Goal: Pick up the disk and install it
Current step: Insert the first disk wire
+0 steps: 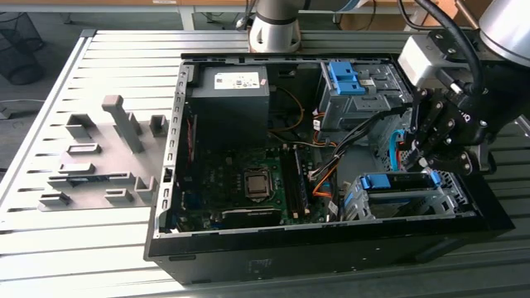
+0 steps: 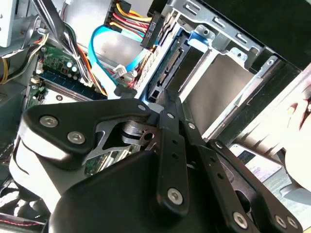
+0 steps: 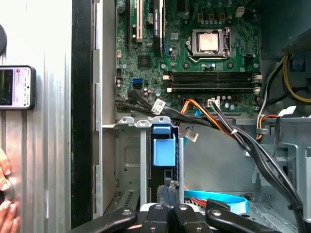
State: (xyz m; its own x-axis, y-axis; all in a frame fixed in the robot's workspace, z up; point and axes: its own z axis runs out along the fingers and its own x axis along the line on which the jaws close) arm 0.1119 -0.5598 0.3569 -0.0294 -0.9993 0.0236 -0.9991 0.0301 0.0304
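The disk (image 1: 396, 202) lies inside the lower grey drive cage (image 1: 451, 205) at the near right corner of the open computer case. Its silver-grey face (image 2: 218, 92) and one blue rail (image 2: 158, 58) appear in the second wrist view. In the first wrist view the disk's blue end tab (image 3: 164, 145) stands between the cage walls. My gripper (image 1: 422, 162) hangs just above that cage, at the disk's connector end. The fingers (image 2: 168, 121) are pressed together with nothing visible between them. Their tip (image 3: 170, 187) sits at the disk's edge; whether they touch it I cannot tell.
A black power supply box (image 1: 230, 93) fills the case's far corner, beside an upper cage with a blue bracket (image 1: 344, 77). Motherboard (image 1: 248, 180) and loose cables (image 1: 331, 167) lie between. A person's hand (image 3: 4, 194) and a phone (image 3: 17, 87) rest outside the case. Grey fixtures (image 1: 99, 161) stand on the table.
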